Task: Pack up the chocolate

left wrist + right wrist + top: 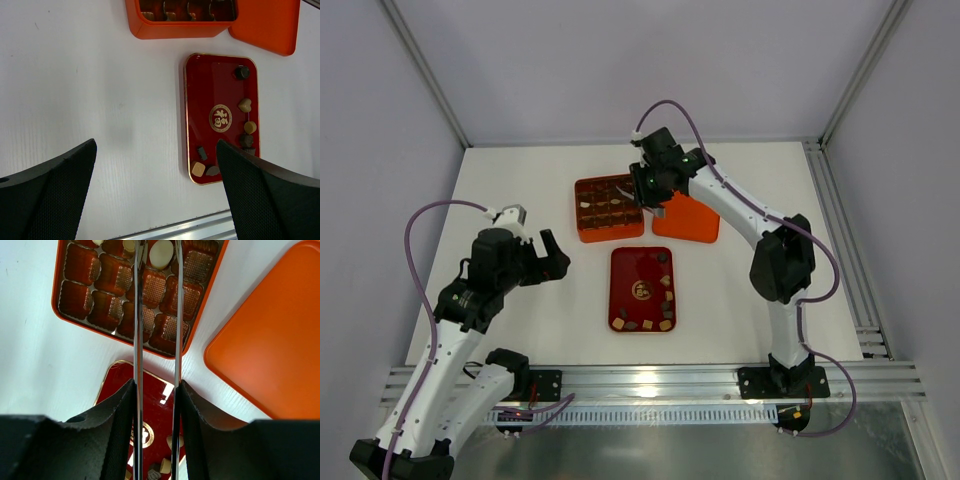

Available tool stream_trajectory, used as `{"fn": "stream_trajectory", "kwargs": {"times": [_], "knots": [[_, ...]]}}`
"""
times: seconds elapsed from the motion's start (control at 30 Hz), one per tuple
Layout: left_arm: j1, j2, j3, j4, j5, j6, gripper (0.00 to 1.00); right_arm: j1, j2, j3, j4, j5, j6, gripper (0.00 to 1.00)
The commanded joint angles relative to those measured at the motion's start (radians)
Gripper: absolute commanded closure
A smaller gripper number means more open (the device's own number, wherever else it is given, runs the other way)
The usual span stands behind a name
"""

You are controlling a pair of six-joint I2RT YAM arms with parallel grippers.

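Right fingers: my right gripper (156,385) is clamped on metal tongs (138,340).
Tong tips: either side of a cream-white chocolate (161,254) in a far cell of the orange box (605,236). I cannot tell whether it is pinched or free.
Left fingers: my left gripper (155,150) is spread wide and empty, beside the red tray (215,80).
Other chocolate: loose pieces (244,105) on that tray.
Risk: the piece may cling to a blade and lift out, or the tips may snag the liner.
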Motion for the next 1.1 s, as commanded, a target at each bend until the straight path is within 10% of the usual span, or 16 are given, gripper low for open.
{"fn": "stream_trajectory", "kwargs": {"times": [0.0, 0.27, 0.63, 1.07], "knots": [[-0.002, 0.000, -0.002, 0.025, -0.004, -0.009, 0.00, 0.000, -0.113, -0.012, 0.032, 0.025, 0.012, 0.59], [-0.002, 0.000, -0.002, 0.026, -0.001, -0.009, 0.00, -0.038, -0.189, -0.094, 0.047, 0.025, 0.021, 0.59], [-0.002, 0.003, 0.000, 0.029, 0.024, -0.004, 0.00, -0.450, -0.464, -0.517, 0.176, 0.039, 0.084, 0.59], [-0.003, 0.000, 0.000, 0.031, 0.041, -0.004, 0.00, -0.656, -0.394, -0.658, 0.264, 0.156, 0.108, 0.59]]}}
